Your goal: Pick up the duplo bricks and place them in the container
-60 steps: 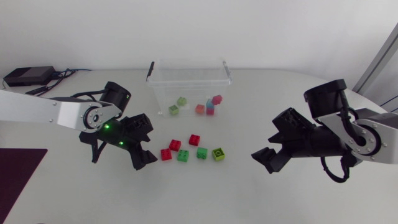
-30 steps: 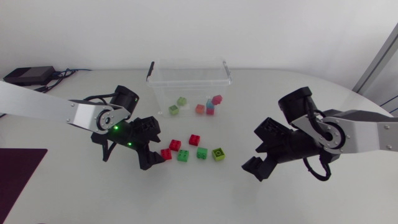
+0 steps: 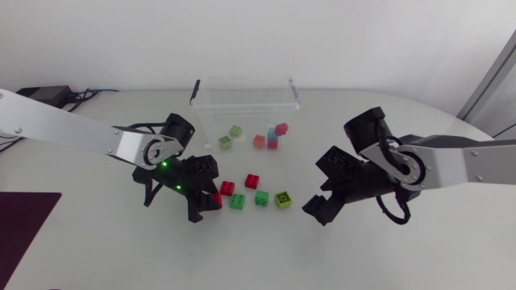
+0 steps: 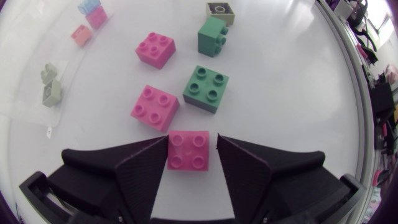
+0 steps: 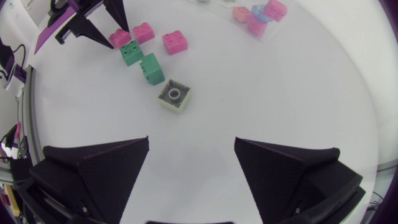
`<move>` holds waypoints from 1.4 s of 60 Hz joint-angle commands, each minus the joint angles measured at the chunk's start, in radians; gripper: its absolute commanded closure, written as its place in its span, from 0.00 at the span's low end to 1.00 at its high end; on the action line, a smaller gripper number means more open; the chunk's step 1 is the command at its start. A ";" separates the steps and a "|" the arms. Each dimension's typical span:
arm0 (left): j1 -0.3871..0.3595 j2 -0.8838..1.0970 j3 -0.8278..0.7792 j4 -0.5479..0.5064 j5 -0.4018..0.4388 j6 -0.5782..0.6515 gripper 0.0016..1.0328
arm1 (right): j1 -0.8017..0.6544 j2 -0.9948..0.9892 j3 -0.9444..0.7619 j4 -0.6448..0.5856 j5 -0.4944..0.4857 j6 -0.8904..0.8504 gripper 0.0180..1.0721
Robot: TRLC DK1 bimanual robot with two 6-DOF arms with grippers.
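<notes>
Several duplo bricks lie on the white table in front of the clear container point(image 3: 246, 95). My left gripper point(image 3: 208, 201) is down at the leftmost red brick point(image 3: 216, 199). In the left wrist view, that brick point(image 4: 188, 152) sits between the fingers of the left gripper point(image 4: 191, 140), which are still partly open. Ahead of it lie another red brick point(image 4: 154, 107) and a green brick point(image 4: 206, 88). My right gripper point(image 3: 322, 205) hangs open to the right of the yellow-green brick point(image 3: 282, 199). The right gripper point(image 5: 191, 142) has nothing between its fingers, and the yellow-green brick point(image 5: 173, 94) lies ahead of it.
The container holds several small bricks point(image 3: 260, 138). More loose bricks lie on the table: a red one point(image 3: 252, 181) and a green one point(image 3: 262, 197). A dark mat point(image 3: 20, 221) lies at the table's left edge and a black box point(image 3: 44, 95) at the back left.
My left gripper moved right to the leftmost red brick and its fingers closed in around it. My right arm swung left toward the bricks with its gripper still open.
</notes>
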 commanded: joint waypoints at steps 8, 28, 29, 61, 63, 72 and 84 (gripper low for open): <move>0.009 -0.033 0.025 -0.096 0.030 0.084 0.68 | 0.105 0.129 0.086 0.027 0.091 0.052 0.08; 0.064 -0.217 0.061 -0.165 0.070 0.064 0.68 | 0.168 0.279 0.260 -0.049 0.154 0.190 0.11; 0.067 -0.223 0.068 -0.168 0.071 0.064 0.68 | 0.169 0.285 0.265 -0.052 0.154 0.193 0.11; 0.202 -0.208 0.325 0.165 0.156 -0.374 0.66 | 0.192 0.382 0.288 -0.063 0.206 0.228 0.50; 0.202 -0.188 0.341 0.173 0.151 -0.396 0.65 | 0.189 0.385 0.288 -0.065 0.203 0.225 0.55; 0.199 -0.119 0.367 0.311 0.093 -0.514 0.64 | 0.176 0.374 0.276 -0.057 0.189 0.219 0.72; 0.169 0.002 0.463 0.357 0.041 -0.560 0.63 | 0.159 0.290 0.277 -0.072 0.190 0.200 0.72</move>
